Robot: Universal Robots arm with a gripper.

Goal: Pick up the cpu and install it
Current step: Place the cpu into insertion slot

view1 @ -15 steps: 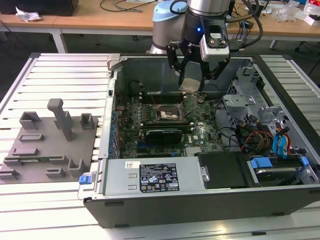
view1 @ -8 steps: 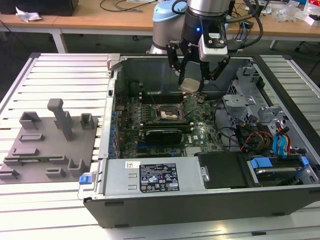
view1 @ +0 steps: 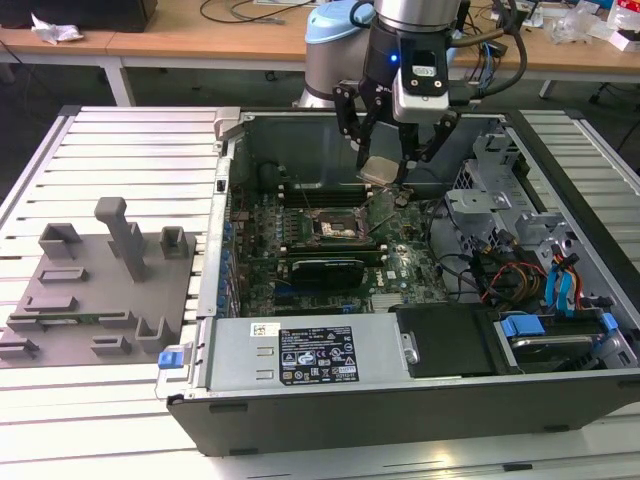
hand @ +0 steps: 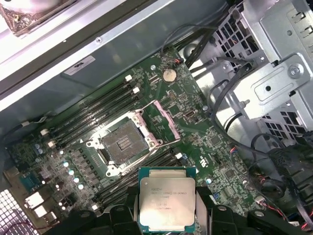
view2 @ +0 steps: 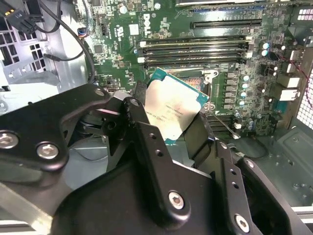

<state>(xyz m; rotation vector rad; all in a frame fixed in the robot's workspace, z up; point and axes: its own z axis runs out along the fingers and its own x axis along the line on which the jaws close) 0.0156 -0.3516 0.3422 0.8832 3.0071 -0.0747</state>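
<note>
Nearest in the exterior view, a black computer case (view1: 400, 415) lies open on a slatted metal table (view1: 130, 130), with a grey power supply (view1: 300, 352) along its near edge. At the exterior view's left, beside the case, a grey plastic tray (view1: 100, 290) with upright blocks rests on the table. Deeper inside the case sits the green motherboard (view1: 400, 262), and on it the socket (view1: 335, 226), its metal frame lifted open and the contact bed bare in the first wrist view. Farther back, the gripper (view1: 383, 165) hangs over the board, its black fingers (view2: 142, 122) closed narrowly on opposite edges of the cpu (view1: 381, 168). The cpu is held silver top up, tilted, above the motherboard and apart from the socket, on its far side towards the exterior view's right. Wooden desks stand behind.
</note>
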